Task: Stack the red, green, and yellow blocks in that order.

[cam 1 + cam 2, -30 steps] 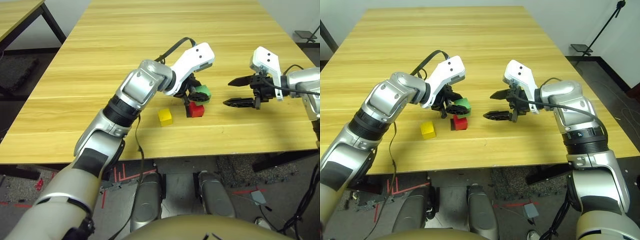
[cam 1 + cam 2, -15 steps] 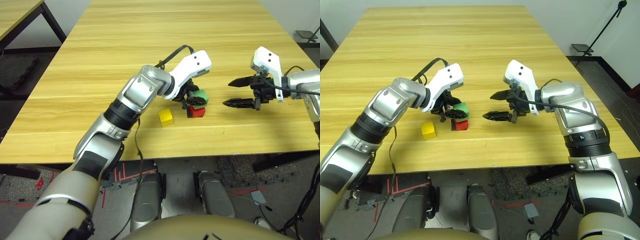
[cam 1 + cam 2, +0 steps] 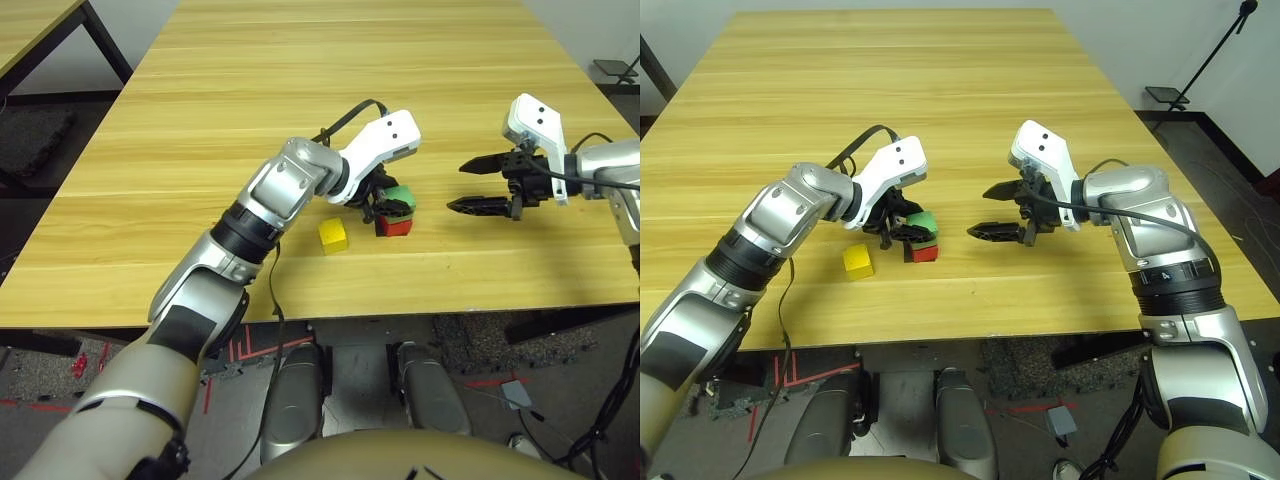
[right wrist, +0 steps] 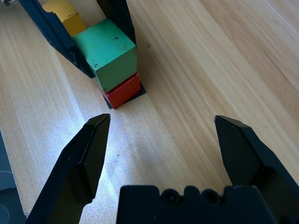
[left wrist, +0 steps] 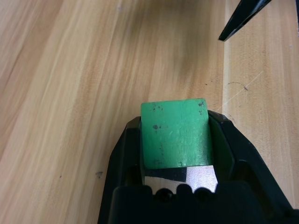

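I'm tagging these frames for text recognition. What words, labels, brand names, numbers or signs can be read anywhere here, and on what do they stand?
None: no readable text.
green block: plain faces, only small dark specks.
red block: plain.
yellow block: plain.
left pincer and right pincer: plain black, unmarked.
table: bare wood grain.

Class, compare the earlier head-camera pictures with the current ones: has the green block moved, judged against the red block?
Yes. The green block, between the left gripper's fingers, has come down: a second ago it hung above the red block, and now it sits on it.
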Controlling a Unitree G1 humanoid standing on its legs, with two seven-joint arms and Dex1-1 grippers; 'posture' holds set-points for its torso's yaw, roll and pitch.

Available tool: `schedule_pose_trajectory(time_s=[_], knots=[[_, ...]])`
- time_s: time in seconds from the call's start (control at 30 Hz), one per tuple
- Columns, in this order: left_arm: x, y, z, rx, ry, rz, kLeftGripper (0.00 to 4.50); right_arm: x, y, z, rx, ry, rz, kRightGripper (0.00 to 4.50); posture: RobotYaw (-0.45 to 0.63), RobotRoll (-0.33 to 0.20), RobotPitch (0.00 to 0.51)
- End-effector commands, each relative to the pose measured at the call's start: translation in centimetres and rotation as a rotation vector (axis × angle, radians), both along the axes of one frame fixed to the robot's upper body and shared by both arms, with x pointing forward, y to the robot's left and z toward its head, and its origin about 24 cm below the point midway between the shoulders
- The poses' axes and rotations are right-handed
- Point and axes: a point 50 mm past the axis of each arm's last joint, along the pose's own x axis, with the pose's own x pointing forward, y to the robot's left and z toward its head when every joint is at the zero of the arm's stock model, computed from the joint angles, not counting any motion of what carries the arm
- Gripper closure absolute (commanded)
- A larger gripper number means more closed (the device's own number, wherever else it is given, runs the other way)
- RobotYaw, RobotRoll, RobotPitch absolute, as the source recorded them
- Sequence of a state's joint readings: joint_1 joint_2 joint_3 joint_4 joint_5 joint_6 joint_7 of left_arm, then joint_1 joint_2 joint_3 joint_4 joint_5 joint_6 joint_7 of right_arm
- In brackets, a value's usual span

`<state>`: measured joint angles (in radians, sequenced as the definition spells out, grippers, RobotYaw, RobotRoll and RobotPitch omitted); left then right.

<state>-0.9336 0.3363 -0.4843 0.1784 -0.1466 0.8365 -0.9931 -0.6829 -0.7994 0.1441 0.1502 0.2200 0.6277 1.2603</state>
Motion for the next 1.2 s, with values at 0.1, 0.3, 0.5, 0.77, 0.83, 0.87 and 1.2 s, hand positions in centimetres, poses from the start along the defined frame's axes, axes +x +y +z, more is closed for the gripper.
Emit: schedule_pose_trajectory(time_s=[0.1,0.3,0.5,0.77,0.83,0.87,1.2], knots=[[-0.3,-0.7,0.8,-0.041,-0.049,-0.016,0.37,-0.2,-0.3,0.0,0.013,-0.001,-0.004,0.00,0.17,-0.029,0.099],[-1.9,2.4,3.9,-0.036,-0.076,0.021,0.02,0.1,-0.2,0.2,0.010,-0.007,0.007,0.00,0.20,-0.035,0.092],[-4.5,7.8,3.7,0.131,-0.037,0.085,0.02,0.4,-0.1,0.4,0.007,-0.009,0.024,0.00,0.23,-0.039,0.084],[-4.5,9.1,0.7,0.147,0.014,0.161,0.02,0.8,0.5,0.9,0.011,-0.015,0.045,0.00,0.23,-0.053,0.083],[-4.3,9.1,0.3,0.146,0.021,0.167,0.02,0.8,0.6,1.0,0.010,-0.016,0.048,0.00,0.22,-0.055,0.084],[-4.3,9.1,0.1,0.147,0.024,0.167,0.02,0.8,0.6,1.0,0.010,-0.016,0.049,0.00,0.22,-0.056,0.085],[-4.5,10.0,-4.7,0.236,0.058,0.143,0.02,0.2,0.8,1.0,0.019,-0.017,0.044,0.00,0.19,-0.060,0.085]])
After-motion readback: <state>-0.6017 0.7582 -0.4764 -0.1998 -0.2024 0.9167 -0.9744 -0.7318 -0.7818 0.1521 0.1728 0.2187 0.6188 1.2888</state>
